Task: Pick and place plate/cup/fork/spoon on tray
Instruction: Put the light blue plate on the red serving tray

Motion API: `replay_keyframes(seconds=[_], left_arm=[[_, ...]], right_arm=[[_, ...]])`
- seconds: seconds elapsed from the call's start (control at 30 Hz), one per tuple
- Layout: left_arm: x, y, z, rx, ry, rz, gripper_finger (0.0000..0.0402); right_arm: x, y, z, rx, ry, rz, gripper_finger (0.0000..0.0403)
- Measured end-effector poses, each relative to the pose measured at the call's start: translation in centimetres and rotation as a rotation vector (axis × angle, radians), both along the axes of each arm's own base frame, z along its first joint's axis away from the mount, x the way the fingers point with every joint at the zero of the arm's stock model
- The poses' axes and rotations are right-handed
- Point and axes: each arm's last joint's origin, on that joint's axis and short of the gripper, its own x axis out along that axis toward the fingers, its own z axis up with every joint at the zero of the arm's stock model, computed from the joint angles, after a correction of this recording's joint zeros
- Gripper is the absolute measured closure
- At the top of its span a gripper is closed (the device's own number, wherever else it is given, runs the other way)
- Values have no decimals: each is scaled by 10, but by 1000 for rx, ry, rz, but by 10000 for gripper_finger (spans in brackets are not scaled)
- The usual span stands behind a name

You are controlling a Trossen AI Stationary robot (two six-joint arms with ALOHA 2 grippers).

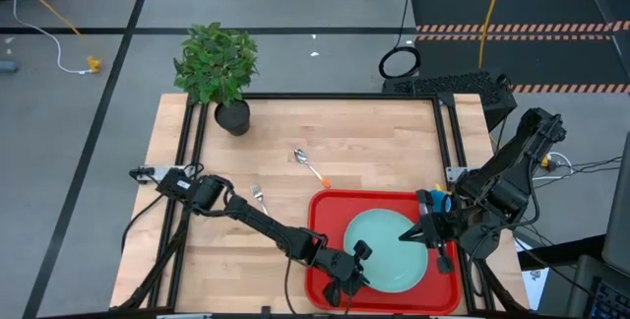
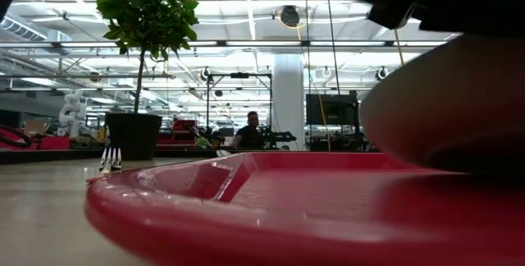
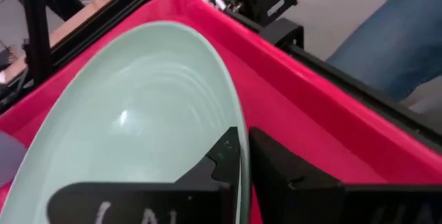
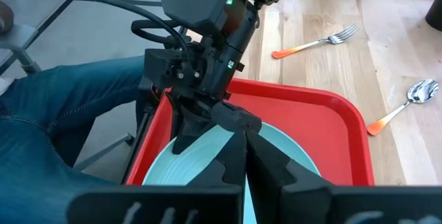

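Mint-green plate (image 1: 386,251) lies inside the red tray (image 1: 326,213), filling most of its floor; in the low view its rim looks raised off the tray on one side, so it is probably tilted, not yet flat. Judged rigid and light, likely plastic or melamine, with a smooth glossy face that should be slippery. The thin rim is the only sensible place to hold it; a pinch across the lip, fingers above and below. Left gripper (image 1: 356,265) does just that: the left wrist view shows its two dark fingers (image 3: 228,156) closed over the plate edge at the near side of the tray. Right gripper (image 1: 421,230) hovers high above the plate, fingers close together over the plate in the right wrist view; they do not clamp the edge. Risk: a slick rim may slide out if the plate is tilted further. Fork (image 1: 259,196) and spoon (image 1: 311,166), both orange-handled, lie beside the tray on the wooden tabletop (image 1: 374,142); thin, stiff, low-lying, best taken across the handle. Blue cup (image 1: 439,201) shows only partly behind the right arm, near the tray's far right corner. Potted plant (image 1: 219,68) stands at the far left corner.
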Motion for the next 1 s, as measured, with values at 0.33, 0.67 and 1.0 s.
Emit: replay_keyframes(seconds=[0.33,0.67,1.0], left_arm=[[5,4,-15,-41,24,-15,370],[5,2,-14,-75,17,5,277],[-31,0,46,36,149,164,260]], right_arm=[[0,0,0,2,0,-1,403],[0,0,0,1,0,-1,403],[0,0,0,1,1,-1,403]])
